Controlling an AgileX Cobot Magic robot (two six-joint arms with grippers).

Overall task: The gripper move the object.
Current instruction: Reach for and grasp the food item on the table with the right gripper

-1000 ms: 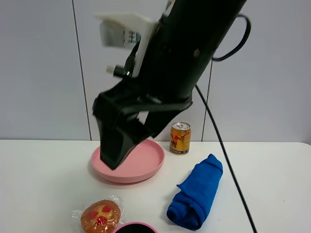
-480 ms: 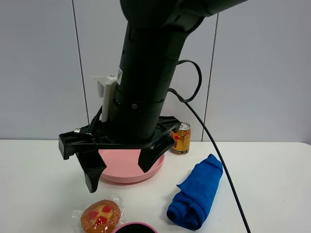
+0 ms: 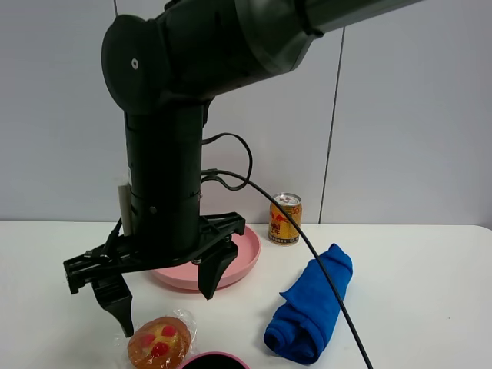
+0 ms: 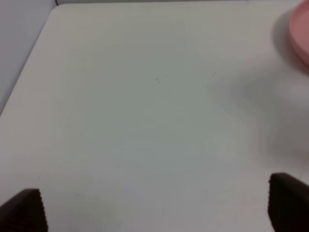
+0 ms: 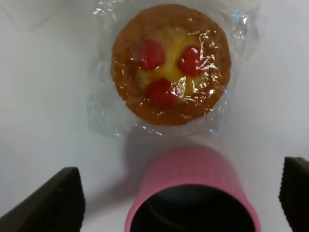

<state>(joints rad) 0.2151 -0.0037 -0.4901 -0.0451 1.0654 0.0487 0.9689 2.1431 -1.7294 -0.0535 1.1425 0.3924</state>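
The object, a round golden-brown pastry (image 3: 159, 342) with red jam spots in clear wrap, lies on the white table near the front edge. It also shows in the right wrist view (image 5: 170, 64). My right gripper (image 3: 167, 310), a black claw on a thick dark arm, hangs just above the pastry with its jaws wide apart. One finger is to the pastry's left, the other behind it to the right. In the right wrist view the gripper (image 5: 171, 203) is open and empty. My left gripper (image 4: 155, 208) is open over bare table and does not show in the exterior view.
A pink cup (image 3: 215, 360) stands right next to the pastry at the front edge; the right wrist view shows it too (image 5: 193, 193). A pink plate (image 3: 246, 254) sits behind the arm, a gold can (image 3: 284, 219) further back, a rolled blue cloth (image 3: 311, 304) to the right.
The right arm has swung left and down. Its gripper has turned to point downward, spread wide, and dropped from above the pink plate to just over the pastry.
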